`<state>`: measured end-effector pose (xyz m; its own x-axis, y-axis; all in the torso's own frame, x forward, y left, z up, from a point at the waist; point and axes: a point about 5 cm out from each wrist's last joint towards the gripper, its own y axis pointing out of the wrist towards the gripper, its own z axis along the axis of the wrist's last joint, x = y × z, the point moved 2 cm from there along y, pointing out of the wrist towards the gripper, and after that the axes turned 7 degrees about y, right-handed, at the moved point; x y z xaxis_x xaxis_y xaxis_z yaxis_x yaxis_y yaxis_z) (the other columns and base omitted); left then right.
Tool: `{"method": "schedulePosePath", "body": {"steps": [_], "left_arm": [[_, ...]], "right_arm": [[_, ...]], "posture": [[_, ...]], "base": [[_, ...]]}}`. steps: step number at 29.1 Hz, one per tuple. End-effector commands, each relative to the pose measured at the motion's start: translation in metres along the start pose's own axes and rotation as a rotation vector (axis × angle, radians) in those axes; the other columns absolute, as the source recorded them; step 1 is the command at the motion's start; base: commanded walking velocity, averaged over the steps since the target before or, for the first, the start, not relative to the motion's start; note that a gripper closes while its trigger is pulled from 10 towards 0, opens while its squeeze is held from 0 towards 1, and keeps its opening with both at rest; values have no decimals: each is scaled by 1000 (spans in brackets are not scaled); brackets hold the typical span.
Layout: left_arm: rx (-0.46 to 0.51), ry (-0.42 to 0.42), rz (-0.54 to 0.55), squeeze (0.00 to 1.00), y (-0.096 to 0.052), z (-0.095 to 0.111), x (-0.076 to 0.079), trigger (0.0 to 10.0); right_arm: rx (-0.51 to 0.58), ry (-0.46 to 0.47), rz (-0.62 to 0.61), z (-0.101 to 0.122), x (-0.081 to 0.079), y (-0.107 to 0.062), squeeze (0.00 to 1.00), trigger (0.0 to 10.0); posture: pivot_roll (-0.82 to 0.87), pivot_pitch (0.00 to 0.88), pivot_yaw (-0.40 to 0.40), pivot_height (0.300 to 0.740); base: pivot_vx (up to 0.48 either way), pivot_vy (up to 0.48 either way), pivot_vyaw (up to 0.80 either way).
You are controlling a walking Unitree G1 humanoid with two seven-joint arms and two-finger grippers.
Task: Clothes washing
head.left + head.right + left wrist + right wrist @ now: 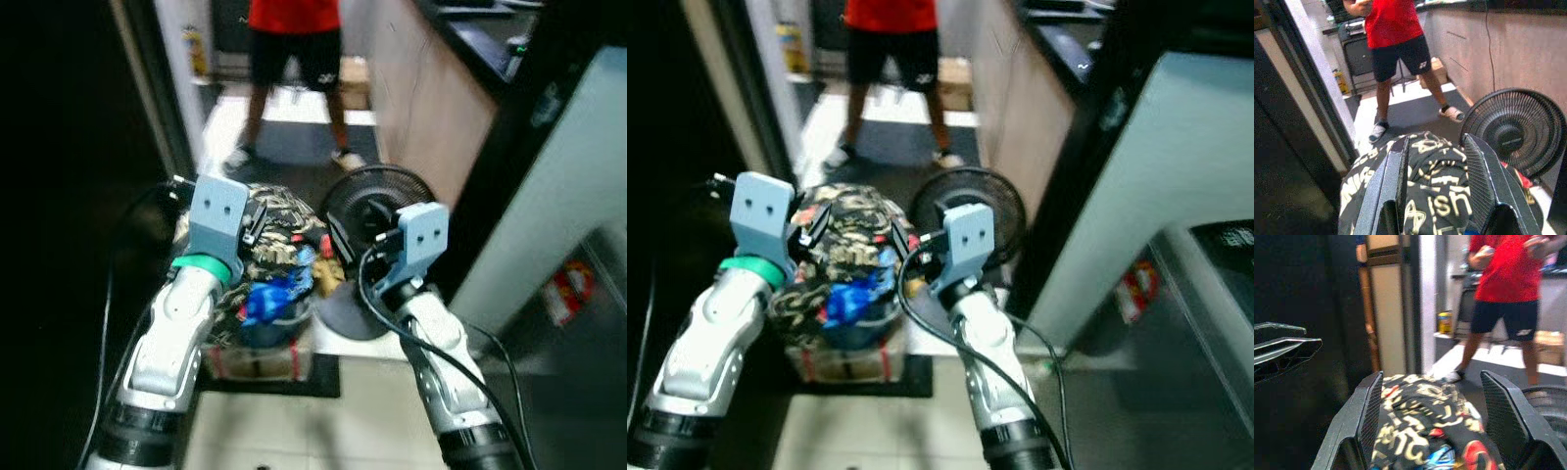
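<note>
Item one: a heap of clothes (pixel 279 257) (black with cream lettering, a blue piece in front) is sitting in a basket (pixel 257 360) on the floor ahead of me.

Item two: my left gripper (pixel 1437 183) and right gripper (pixel 1437 423) are hovering above it, fingers spread, gripping nothing.

Also present: a floor fan (pixel 380 208) beside the basket, and a person (pixel 292 59) in a red shirt standing beyond.

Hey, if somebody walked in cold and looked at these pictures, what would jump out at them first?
A heap of patterned clothes piled in a basket on the floor sits between the left gripper and the right gripper, both with fingers spread open. A black floor fan stands beside it, and a person in a red shirt stands beyond.
</note>
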<state>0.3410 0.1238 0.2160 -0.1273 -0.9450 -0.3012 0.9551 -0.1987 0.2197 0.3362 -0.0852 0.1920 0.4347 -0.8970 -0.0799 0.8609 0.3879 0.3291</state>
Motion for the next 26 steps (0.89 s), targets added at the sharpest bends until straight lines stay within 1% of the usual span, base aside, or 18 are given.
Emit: {"method": "schedulePosePath", "body": {"steps": [1, 5, 6, 11, 18, 20, 24, 26], "left_arm": [[-15, 8, -11, 0, 1, -3, 3, 10000], [-20, 13, -8, 0, 1, -5, 3, 10000], [-23, 21, -1, 0, 1, -6, 3, 10000], [-27, 33, 10, 0, 3, -8, 3, 10000], [-23, 33, -1, 0, 4, -8, 5, 10000], [-24, 33, -2, 0, 4, -8, 6, 10000], [-26, 34, -3, 0, 3, -8, 6, 10000], [-30, 36, -3, 0, 3, -9, 6, 10000]], "right_arm": [[-8, 15, -20, -3, 5, -2, 0, 10000], [-9, 20, -30, -4, 6, -3, 0, 10000], [-10, 30, -54, -5, 8, -2, 0, 10000], [-15, 43, -75, -8, 10, -3, 0, 10000], [-30, 20, -68, -12, 8, -5, 0, 10000], [-32, 19, -69, -12, 8, -5, 0, 10000], [-35, 14, -71, -13, 10, -6, 0, 10000], [-34, 24, -90, -13, 12, -6, 0, 10000]], "posture": [[122, 0, 33, 740], [121, 0, 34, 740], [121, 0, 33, 740], [119, 0, 34, 740], [113, 0, 39, 740], [112, 0, 40, 740], [113, 0, 39, 740], [115, 0, 40, 740]], "base": [[0, 0, 763], [0, 0, 716], [0, 0, 0], [477, 0, 0], [480, 0, 0], [480, 0, 469], [480, 0, 788], [472, 0, 0]]}}
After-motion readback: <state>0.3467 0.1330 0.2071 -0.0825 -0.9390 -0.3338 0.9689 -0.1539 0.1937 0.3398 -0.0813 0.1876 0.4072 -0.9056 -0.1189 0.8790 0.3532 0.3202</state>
